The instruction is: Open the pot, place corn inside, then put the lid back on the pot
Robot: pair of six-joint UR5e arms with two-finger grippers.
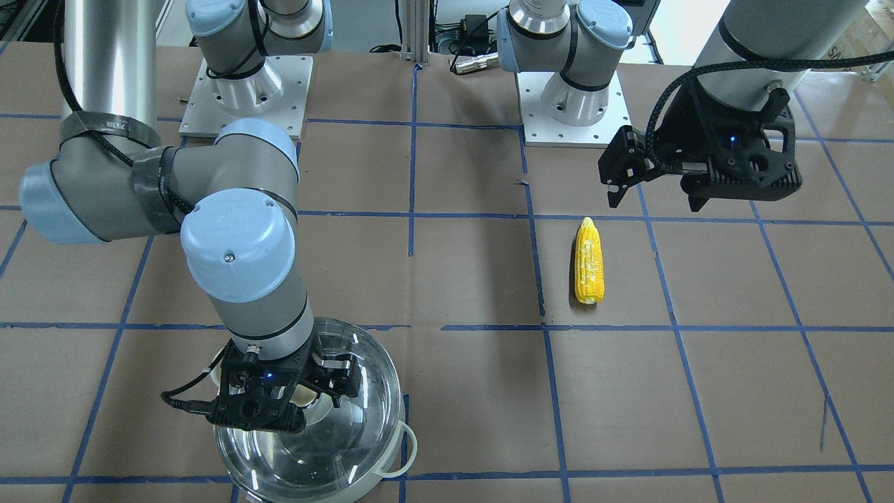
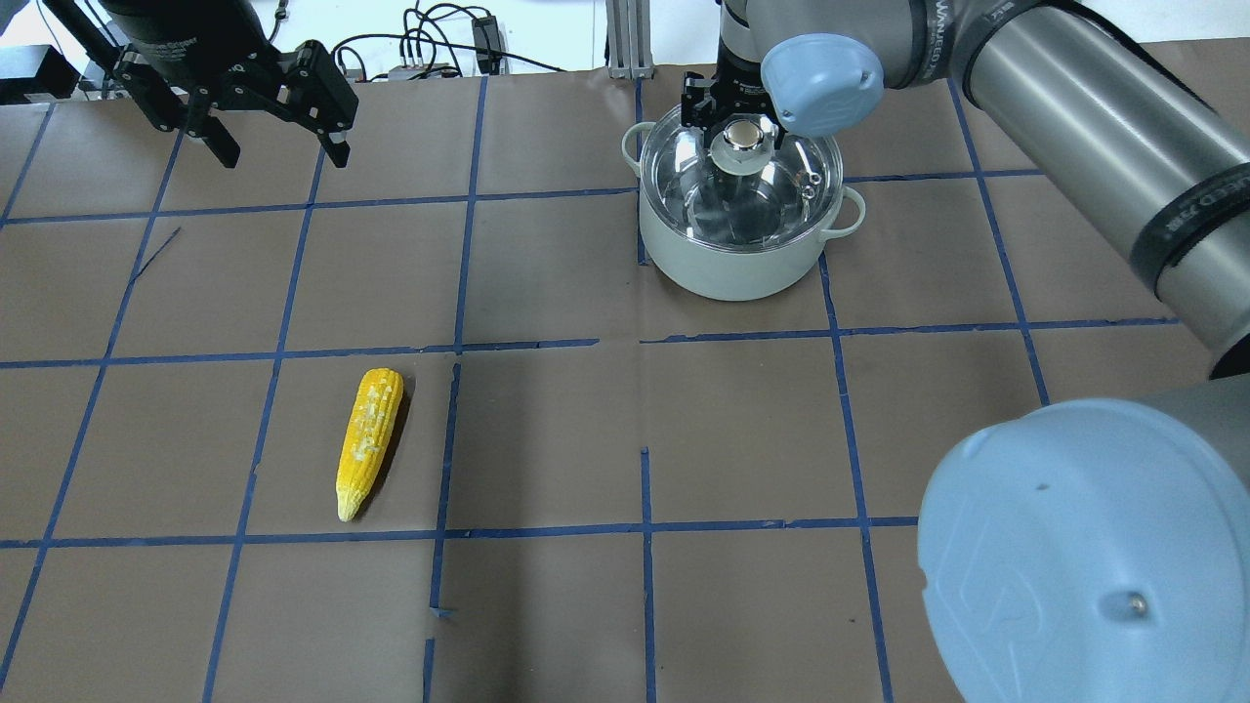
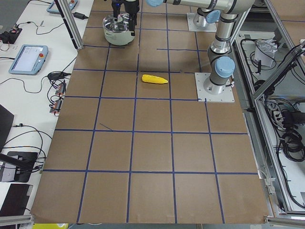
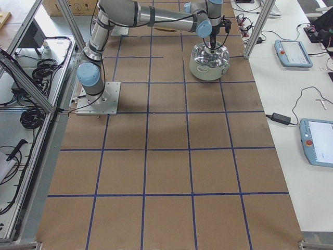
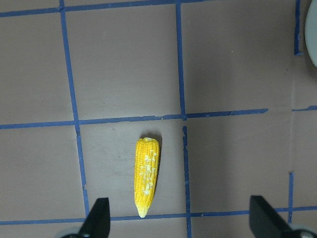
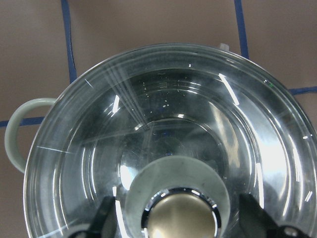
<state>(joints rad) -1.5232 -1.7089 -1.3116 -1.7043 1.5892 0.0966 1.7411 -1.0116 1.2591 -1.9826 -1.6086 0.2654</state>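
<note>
Pot (image 2: 728, 268): upper centre of overhead view, on table (image 2: 547, 439); lid (image 2: 786, 200) seated on top.
Corn (image 2: 368, 441): lower left of overhead view, flat on table, tip toward bottom edge, well apart from pot.
R gripper (image 6: 178, 220): over lid, jaws spread wide either side of knob (image 2: 744, 135); apparently not gripping it.
L gripper (image 5: 179, 218): upper left of overhead view, jaws wide apart, nothing held.

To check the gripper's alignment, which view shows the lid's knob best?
Right wrist view: the knob sits large at bottom centre, between the right gripper's spread fingers. Overhead shows it small. In front view the gripper mostly covers it; side views are too distant.
</note>
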